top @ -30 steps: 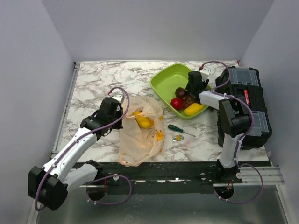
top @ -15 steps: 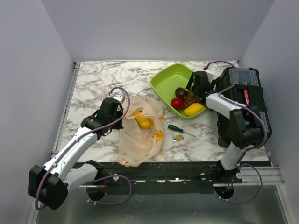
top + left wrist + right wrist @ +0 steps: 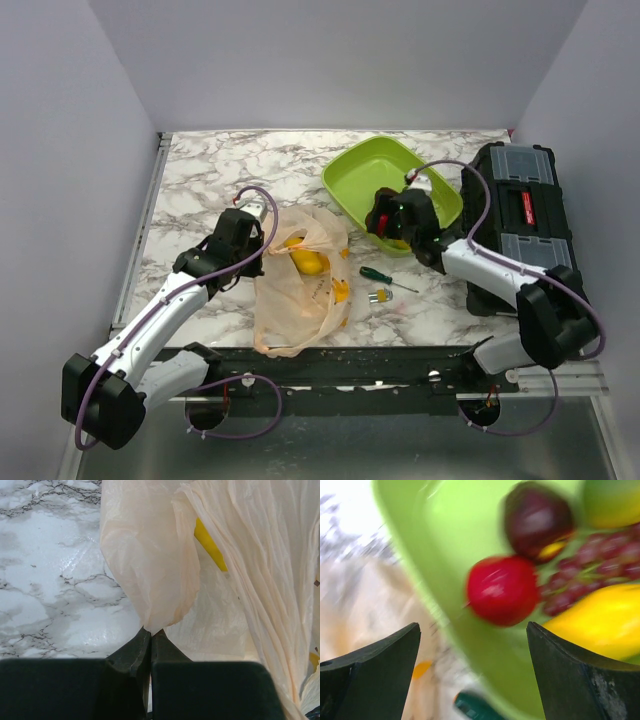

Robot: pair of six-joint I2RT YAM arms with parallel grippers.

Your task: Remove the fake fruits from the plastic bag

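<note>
Jaws wide, right gripper over fruits in tray — screwdriver, toolbox alongside.

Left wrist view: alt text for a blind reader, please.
The left end effector pinches a fold of the peach plastic bag, jaws closed. A sliver of yellow fruit shows between the folds; marble table lies left.

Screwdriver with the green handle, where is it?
In the top view, the screwdriver lies on the marble table, right of the plastic bag, on the near side of the green tray.
</note>
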